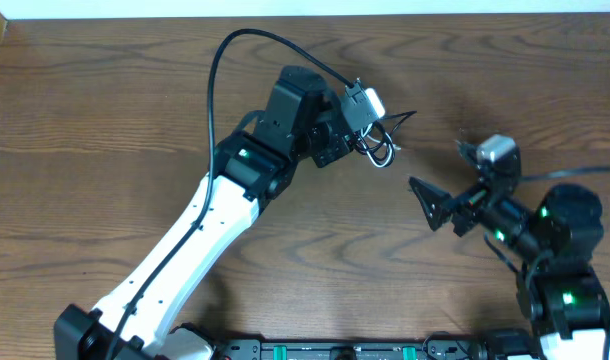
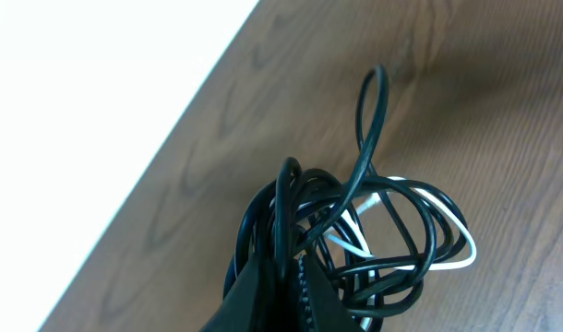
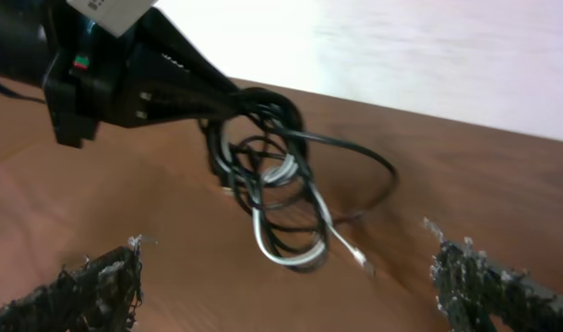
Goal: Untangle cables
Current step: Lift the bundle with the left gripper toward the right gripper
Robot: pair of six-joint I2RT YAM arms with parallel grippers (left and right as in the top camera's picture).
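Left gripper point(image 1: 363, 140) pinched shut on the cables point(image 1: 383, 148), bunch hanging from it over the brown wood table point(image 1: 105, 110), right gripper point(image 1: 426, 203) spread wide near the bunch, holding nothing, white strip point(image 1: 285, 8) past the table's far edge, right wrist view shows the white cord's plug end point(image 3: 358, 261), too small to see from overhead.

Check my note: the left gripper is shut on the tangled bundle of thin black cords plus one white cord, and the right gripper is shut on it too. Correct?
One part is wrong. The left gripper is shut on the tangled bundle of thin black cords plus one white cord, but the right gripper is open, clear of the bundle, as the right wrist view shows.
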